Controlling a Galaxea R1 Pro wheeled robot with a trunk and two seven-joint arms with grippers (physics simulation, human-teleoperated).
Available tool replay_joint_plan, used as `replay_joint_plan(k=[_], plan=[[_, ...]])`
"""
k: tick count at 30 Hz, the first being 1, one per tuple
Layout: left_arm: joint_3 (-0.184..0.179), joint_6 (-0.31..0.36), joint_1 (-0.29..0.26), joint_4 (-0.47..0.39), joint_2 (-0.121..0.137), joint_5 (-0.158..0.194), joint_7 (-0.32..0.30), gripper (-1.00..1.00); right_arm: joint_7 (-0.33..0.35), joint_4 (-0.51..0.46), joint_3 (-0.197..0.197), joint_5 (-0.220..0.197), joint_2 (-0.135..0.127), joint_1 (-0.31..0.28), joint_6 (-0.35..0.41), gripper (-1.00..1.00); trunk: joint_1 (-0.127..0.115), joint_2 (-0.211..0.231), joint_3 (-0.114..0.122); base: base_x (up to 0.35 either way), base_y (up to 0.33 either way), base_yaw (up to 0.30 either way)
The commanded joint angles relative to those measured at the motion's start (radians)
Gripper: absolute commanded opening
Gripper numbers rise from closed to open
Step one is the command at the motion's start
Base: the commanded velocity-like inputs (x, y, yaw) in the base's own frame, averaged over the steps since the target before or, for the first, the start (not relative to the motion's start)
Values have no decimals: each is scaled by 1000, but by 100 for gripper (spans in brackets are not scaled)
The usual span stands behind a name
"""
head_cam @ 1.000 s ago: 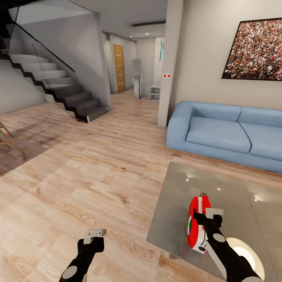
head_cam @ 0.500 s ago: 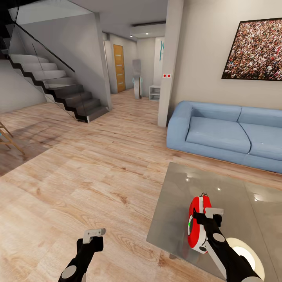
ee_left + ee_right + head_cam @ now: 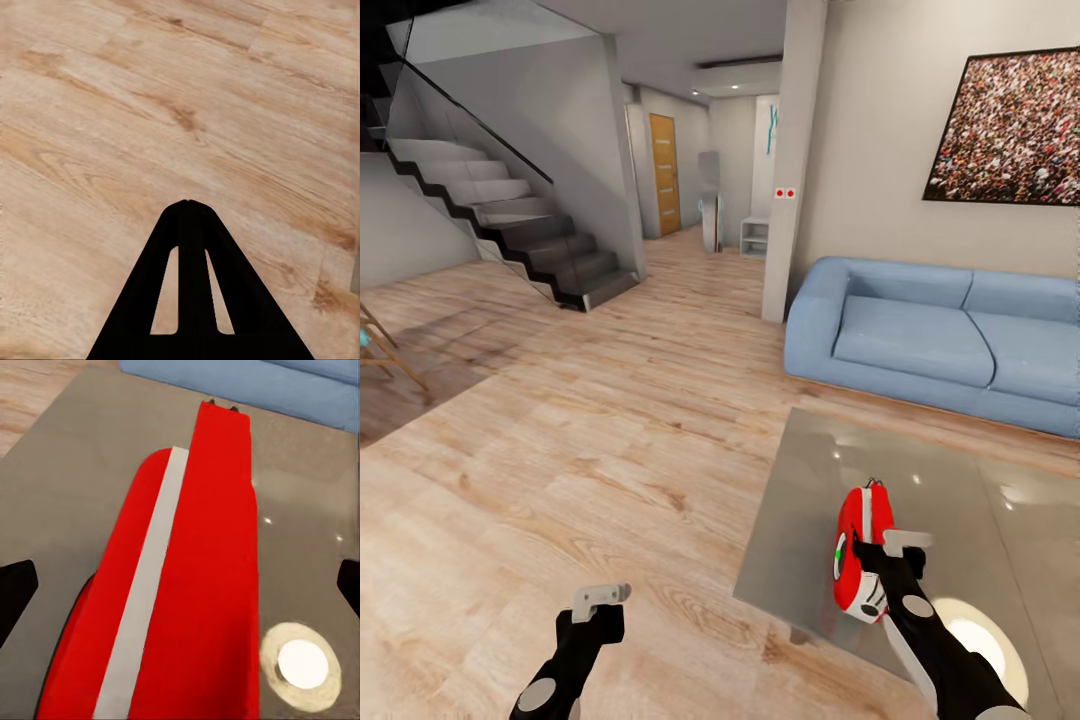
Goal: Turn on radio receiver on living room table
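Straddling the red radio receiver (image 3: 860, 562) (no legible writing), the right tool (image 3: 888, 556) gapes; left tool (image 3: 601, 601) pressed together.

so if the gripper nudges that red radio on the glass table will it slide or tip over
The radio receiver stands on its narrow edge, so a sideways nudge would probably tip it. The table looks glossy, so it may slide. Its shell looks rigid, unlikely to flex between the open right gripper.

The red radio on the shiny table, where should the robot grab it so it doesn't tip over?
Probably from above, across its thin body. The red radio stands on its narrow edge on the table, so its two flat faces suit a pinch. The right gripper is open, one finger at each side of the top edge. The thin wire handle looks too flimsy.
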Motion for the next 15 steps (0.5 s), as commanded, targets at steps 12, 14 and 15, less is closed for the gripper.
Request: replay_joint_plan(k=[12, 14, 15], plan=[[0, 1, 0, 0, 0, 1, 0, -100, 0, 0, 0, 0, 0, 0, 0, 100, 0, 0, 0, -346, 0, 0], [0, 1, 0, 1, 0, 1, -1, -100, 0, 0, 0, 0, 0, 0, 0, 100, 0, 0, 0, -347, 0, 0], [0, 1, 0, 1, 0, 1, -1, -100, 0, 0, 0, 0, 0, 0, 0, 100, 0, 0, 0, -347, 0, 0]])
